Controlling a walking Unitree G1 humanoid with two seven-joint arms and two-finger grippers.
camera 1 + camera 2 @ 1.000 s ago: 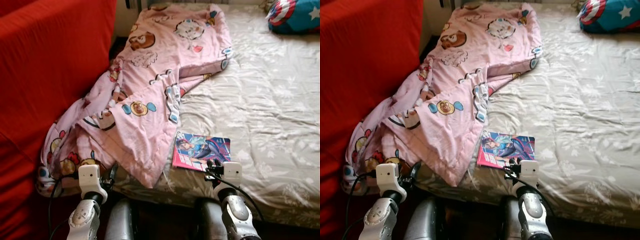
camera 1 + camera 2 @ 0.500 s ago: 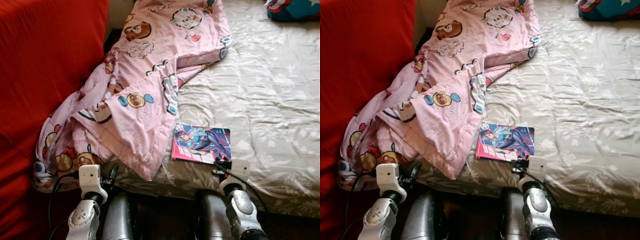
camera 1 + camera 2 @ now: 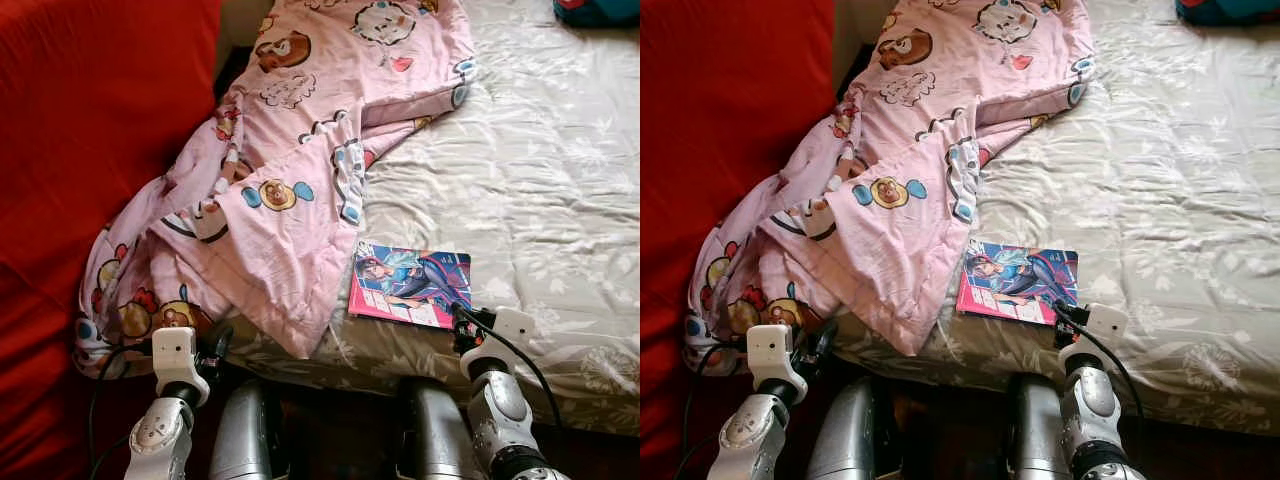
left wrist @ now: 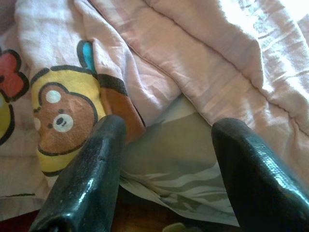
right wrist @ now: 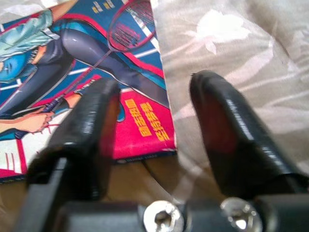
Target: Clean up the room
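A bright comic magazine (image 3: 410,285) lies flat near the bed's front edge on the grey floral sheet (image 3: 540,180). My right gripper (image 3: 462,325) sits at its near right corner, open. In the right wrist view one finger (image 5: 91,116) is over the pink cover (image 5: 87,72) and the other is over bare sheet. A pink cartoon blanket (image 3: 300,170) sprawls over the bed's left side and hangs off the front corner. My left gripper (image 3: 215,345) is low at that hanging edge, open, with blanket folds (image 4: 159,63) just beyond its fingertips.
A large red upholstered surface (image 3: 90,130) rises along the left. A blue pillow (image 3: 600,10) sits at the bed's far right corner. Dark floor (image 3: 330,430) shows below the bed edge between my arms.
The view has moved closer to the bed. My right gripper has shifted right, from beside the magazine's middle to its near right corner. The left gripper has hardly moved.
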